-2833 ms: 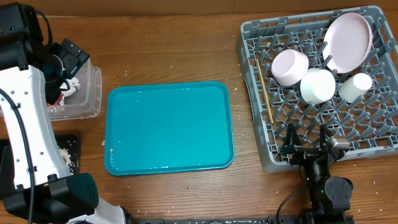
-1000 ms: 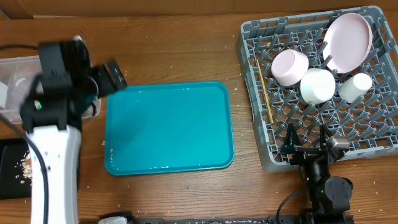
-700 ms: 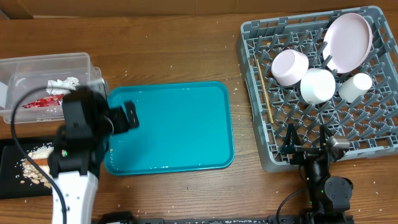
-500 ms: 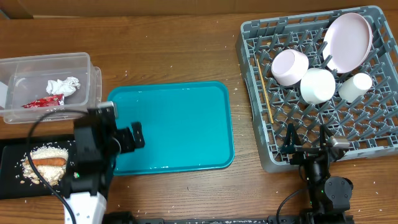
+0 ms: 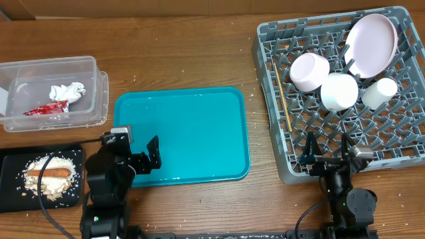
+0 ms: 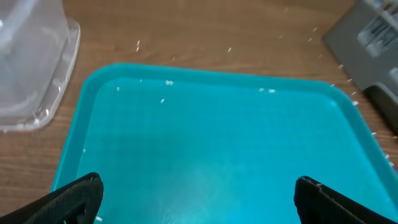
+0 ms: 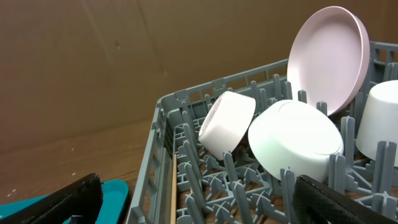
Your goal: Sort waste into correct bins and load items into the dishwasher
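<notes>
Spotted carrot well left of spread-apart left jaws, overhead only; wrist-side, just teal tray. Found right jaws spread too.

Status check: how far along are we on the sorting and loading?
Looks nearly finished. Done: napkin and wrapper lie in the tub, carrot and rice on the black tray; plate, bowls, cup and chopsticks sit in the rack. In hand: nothing, left gripper and right gripper are open and empty. Left: apparently only stray grains on the teal tray.
</notes>
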Controlling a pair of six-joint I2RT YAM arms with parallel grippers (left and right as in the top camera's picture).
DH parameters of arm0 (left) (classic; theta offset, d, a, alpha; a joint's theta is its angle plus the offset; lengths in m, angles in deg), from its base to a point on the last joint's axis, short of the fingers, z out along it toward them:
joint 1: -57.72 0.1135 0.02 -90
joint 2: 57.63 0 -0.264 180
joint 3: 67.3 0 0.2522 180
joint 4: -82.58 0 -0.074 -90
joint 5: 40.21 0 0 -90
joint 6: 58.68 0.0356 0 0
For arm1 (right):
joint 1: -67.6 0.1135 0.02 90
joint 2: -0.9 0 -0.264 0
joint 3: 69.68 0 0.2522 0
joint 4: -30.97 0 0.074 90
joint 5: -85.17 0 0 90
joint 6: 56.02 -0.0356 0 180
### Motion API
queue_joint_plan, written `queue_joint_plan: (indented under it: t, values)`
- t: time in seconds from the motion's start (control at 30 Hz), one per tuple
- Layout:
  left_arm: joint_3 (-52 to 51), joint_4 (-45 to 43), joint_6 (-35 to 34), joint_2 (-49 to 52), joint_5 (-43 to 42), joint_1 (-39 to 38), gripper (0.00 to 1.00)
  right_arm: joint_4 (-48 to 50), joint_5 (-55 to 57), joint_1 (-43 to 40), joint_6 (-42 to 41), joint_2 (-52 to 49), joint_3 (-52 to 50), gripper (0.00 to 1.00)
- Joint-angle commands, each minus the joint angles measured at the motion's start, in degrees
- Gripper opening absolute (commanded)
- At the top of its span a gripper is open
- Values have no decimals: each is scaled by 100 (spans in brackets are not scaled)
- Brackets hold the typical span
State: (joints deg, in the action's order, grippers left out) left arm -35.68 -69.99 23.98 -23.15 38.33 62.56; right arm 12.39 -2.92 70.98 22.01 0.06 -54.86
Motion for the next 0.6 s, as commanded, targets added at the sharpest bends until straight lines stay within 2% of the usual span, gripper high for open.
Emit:
queue_joint_plan:
  t: [0.0, 0.57]
  values:
    - [-208, -44, 179, -503, -170, -37, 100, 17, 52, -13, 22, 68, -59, 100]
    - [-1521, -1126, 308, -1926, -219, -39, 100, 17, 52, -13, 22, 68, -59, 100]
